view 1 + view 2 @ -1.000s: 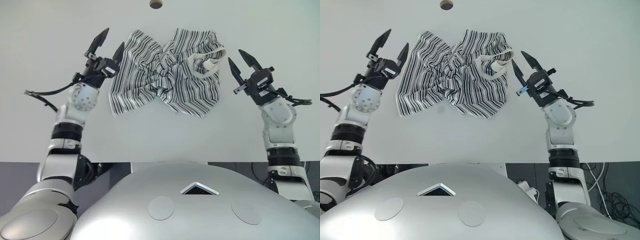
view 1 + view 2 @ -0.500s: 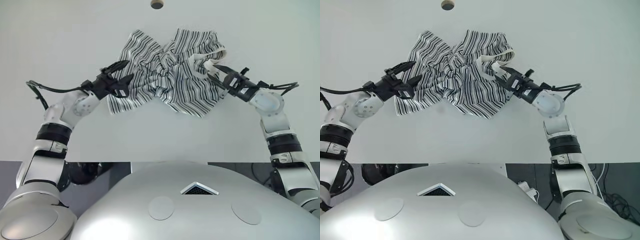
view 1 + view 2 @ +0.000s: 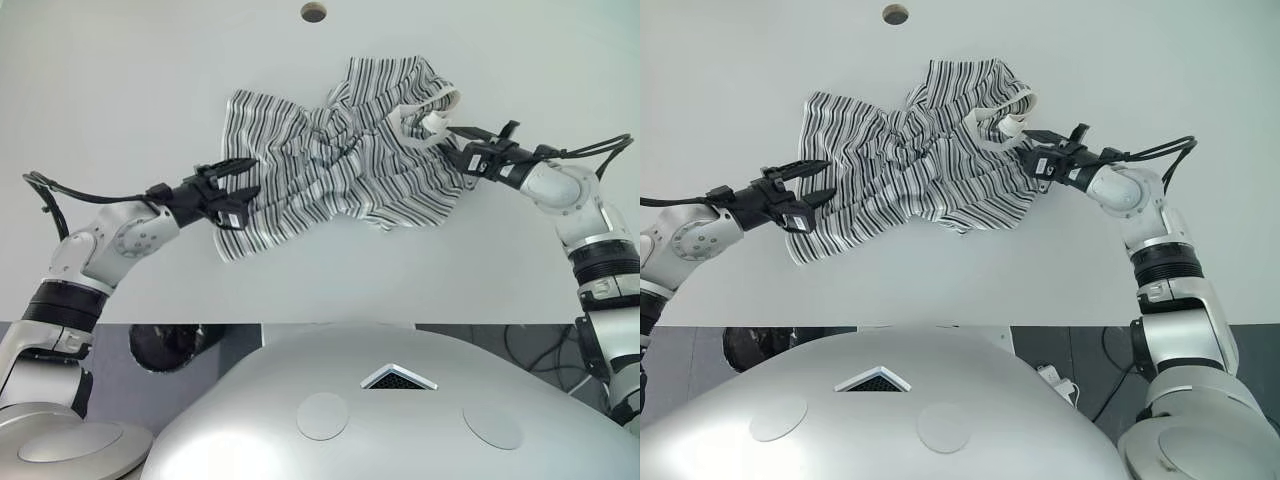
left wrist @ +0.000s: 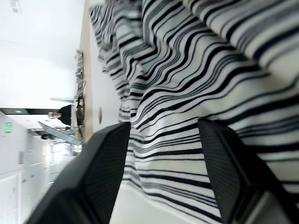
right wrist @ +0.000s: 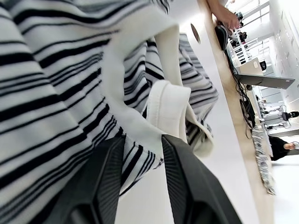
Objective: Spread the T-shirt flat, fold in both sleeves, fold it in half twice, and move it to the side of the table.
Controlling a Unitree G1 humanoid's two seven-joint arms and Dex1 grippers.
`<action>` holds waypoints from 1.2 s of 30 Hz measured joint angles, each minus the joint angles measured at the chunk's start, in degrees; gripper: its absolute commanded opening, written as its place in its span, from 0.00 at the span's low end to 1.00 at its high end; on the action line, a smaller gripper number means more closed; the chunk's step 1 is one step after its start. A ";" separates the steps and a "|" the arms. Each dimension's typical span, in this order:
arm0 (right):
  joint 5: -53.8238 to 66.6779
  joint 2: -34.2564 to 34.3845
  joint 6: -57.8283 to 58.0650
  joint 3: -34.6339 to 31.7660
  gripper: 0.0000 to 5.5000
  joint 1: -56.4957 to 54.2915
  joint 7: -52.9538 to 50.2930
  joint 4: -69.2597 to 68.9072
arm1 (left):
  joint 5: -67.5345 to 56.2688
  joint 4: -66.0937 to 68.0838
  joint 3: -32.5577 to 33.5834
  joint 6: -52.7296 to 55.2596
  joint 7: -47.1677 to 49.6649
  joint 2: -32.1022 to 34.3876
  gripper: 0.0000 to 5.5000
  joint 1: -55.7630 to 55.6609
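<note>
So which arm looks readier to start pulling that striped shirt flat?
The right, probably. The right gripper seems pinched on the T-shirt beside its white collar, ready to pull, while the left gripper sits open over the near-left hem.

I count one striped T-shirt [image 3: 330,150] on one white table [image 3: 120,80], plus one small dark round disc [image 3: 313,12] set in the tabletop near its far edge. I'm running two grippers here, the left gripper [image 3: 245,180] and the right gripper [image 3: 448,145], each with two black fingers.
</note>
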 measured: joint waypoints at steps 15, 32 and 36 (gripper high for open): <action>-19.71 7.39 4.11 13.68 0.27 -30.57 -12.72 33.50 | -17.06 -21.50 -4.93 10.53 -15.25 -7.69 0.49 8.15; -13.01 7.61 -3.50 8.51 0.27 -35.49 -22.35 31.04 | -42.81 -32.17 5.20 23.96 -19.19 -16.05 0.49 3.97; 2.38 1.37 -8.17 -2.46 0.27 -16.07 -19.68 7.95 | -30.45 -17.57 12.96 16.53 -10.28 -16.50 0.49 -4.33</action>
